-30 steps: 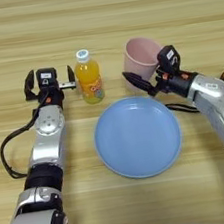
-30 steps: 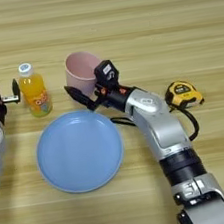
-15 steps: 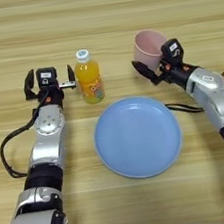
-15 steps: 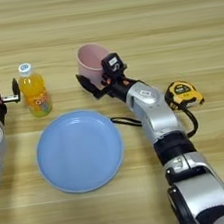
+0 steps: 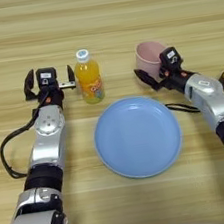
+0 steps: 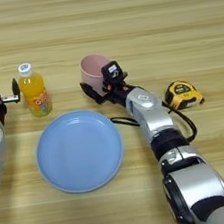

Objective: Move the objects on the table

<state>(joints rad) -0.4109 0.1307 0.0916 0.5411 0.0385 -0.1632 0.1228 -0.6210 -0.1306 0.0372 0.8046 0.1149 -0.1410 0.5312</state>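
Observation:
The pale pink cup (image 5: 150, 57) is held upright just above the table (image 5: 120, 12), just beyond the plate's far right rim. My right gripper (image 5: 151, 72) is shut on the cup's lower part; one black finger (image 5: 142, 77) crosses its front and the other is hidden behind it. The orange juice bottle (image 5: 89, 78), with its white cap, stands upright left of the cup. My left gripper (image 5: 49, 74) rests open just left of the bottle, with its near finger (image 5: 70, 72) close to the bottle and nothing between the fingers.
A large round blue plate (image 5: 137, 136) lies in the middle, in front of the bottle and cup. A yellow tape measure (image 6: 183, 94) sits right of my right forearm. A black cable (image 5: 10, 148) loops beside my left arm.
The right gripper carried the cup a little to the right and away, then back toward the plate; the cup is now held upright. The left arm and the bottle stayed put.

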